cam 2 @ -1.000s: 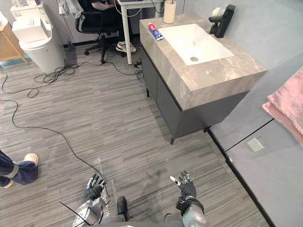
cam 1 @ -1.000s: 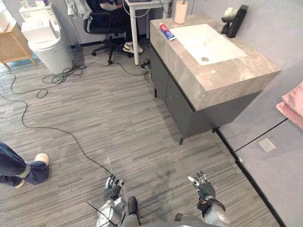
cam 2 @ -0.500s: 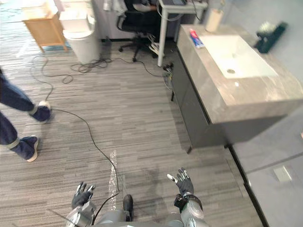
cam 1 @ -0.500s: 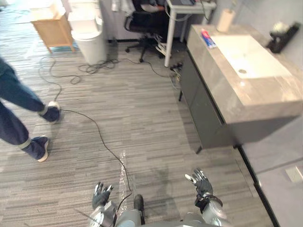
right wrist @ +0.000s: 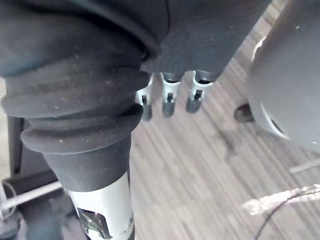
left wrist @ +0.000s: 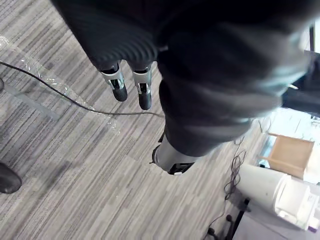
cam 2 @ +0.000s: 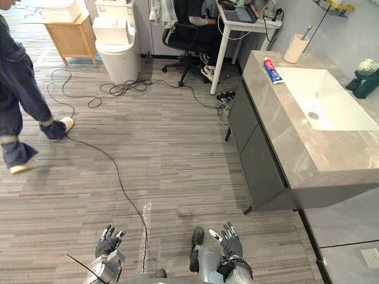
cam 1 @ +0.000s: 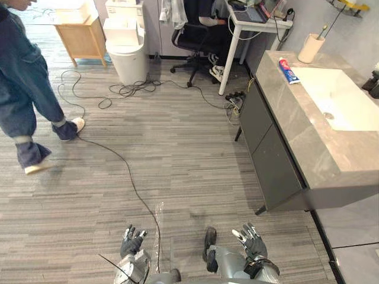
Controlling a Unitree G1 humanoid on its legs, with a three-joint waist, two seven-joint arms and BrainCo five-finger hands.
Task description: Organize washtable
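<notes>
1. Left hand [cam 1: 132, 240] is at 7 o'clock, low over the floor [cam 1: 177, 160], with its fingers apart and relaxed.
2. Right hand [cam 1: 251, 242] is at 5 o'clock, fingers spread.
3. Washtable [cam 1: 296, 124] is at 2 o'clock, well apart from both hands.
4. At its far end a tube [cam 1: 287, 71] lies beside the sink [cam 1: 340, 100], with a cup [cam 1: 310, 48] near it at the corner.
5. Person [cam 1: 23, 89] is at 10 o'clock and a toilet [cam 1: 127, 44] at 11.

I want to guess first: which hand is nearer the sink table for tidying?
Right, probably. The grey stone washtable stands on the robot's right, so the open right hand is nearer than the open left hand.
</notes>
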